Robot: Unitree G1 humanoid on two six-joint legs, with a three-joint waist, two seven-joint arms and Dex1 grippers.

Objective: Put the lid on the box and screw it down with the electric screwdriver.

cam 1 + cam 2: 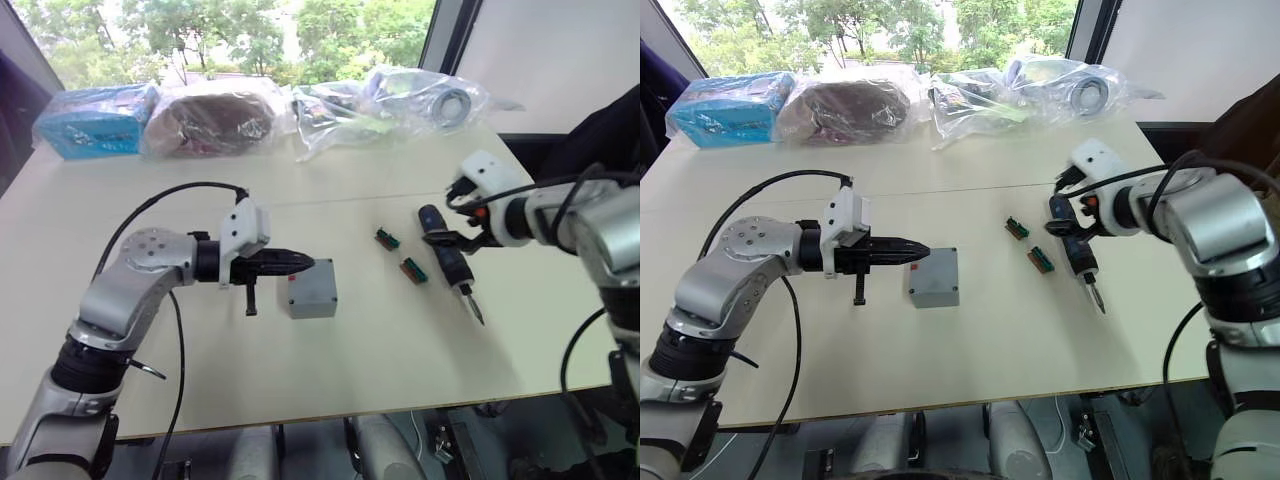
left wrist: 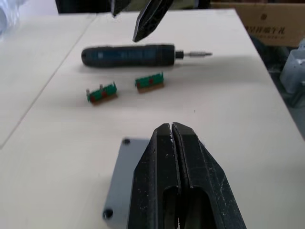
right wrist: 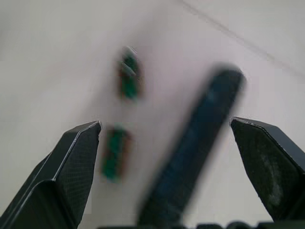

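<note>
the box (image 1: 310,288) sits near the middle of the desk (image 1: 380,350) with the lid (image 2: 119,179) on top of it. the left claw (image 1: 300,262), fingers pressed together, hovers over the lid's near edge. the electric screwdriver (image 1: 450,262) lies flat to the right, past two small green pieces (image 1: 399,254). the right claw (image 3: 167,129) hangs spread wide just above the screwdriver's handle.

Boxes I count: one grey box (image 1: 310,288)
Screwdrivers: one screwdriver (image 1: 449,262)
Green pieces: two (image 1: 387,238) (image 1: 412,270)
Bagged bundles: about four (image 1: 212,120)
</note>
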